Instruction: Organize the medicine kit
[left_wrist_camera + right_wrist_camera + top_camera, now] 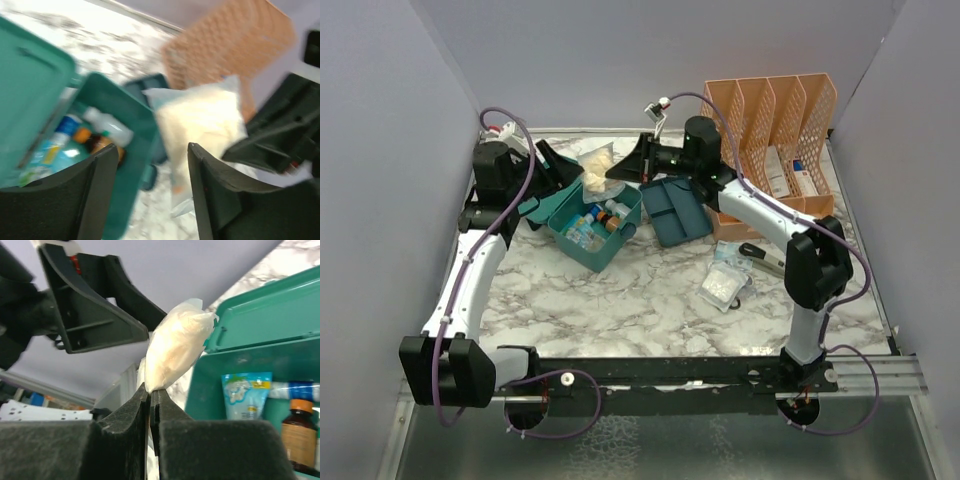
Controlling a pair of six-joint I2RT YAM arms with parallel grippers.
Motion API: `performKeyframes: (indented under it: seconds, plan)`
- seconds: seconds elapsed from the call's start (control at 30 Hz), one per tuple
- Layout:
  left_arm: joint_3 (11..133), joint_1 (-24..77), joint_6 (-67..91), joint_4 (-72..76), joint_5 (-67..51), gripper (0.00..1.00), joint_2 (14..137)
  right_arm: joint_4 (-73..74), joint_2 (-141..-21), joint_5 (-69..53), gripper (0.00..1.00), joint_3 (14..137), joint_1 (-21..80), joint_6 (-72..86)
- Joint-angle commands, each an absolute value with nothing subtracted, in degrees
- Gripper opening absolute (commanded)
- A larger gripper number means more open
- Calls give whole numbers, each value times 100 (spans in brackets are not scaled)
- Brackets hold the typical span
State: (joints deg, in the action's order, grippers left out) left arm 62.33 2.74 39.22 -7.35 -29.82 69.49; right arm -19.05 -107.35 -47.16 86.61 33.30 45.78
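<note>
open teal-green plastic medicine kit (610, 252) is sitting left of centre, lid leaning left, long axis slanting near-left to far-right. right gripper (149, 390) is pinching a cream-filled clear bag (175, 350); left gripper (152, 155) is gaping.

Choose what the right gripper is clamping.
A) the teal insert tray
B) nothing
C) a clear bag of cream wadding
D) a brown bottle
C: in the right wrist view, the right gripper has its fingers pressed shut on the lower edge of the clear bag of cream wadding, beside the open medicine kit.
</note>
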Motion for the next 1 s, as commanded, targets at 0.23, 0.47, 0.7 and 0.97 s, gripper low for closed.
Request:
performKeyframes:
  seconds: [0.23,0.47,0.7,0.97]
  plan:
    - [6762,240,3364,-2854,-86,69,7184,1572,-11695,-3515,4,10331,3832,2005]
    - [6209,237,3581,-2872,-203,70,7330,2760,-12404,-3437,4,11238,4199,930]
    - [6209,237,3486,-2874,-70,70,7458,3242,-12852,-3518,5,11689,4411,-13]
    - [6785,237,3327,-2963,159,69,7631,3681,-13336,-4118,6,12279,4430,-810]
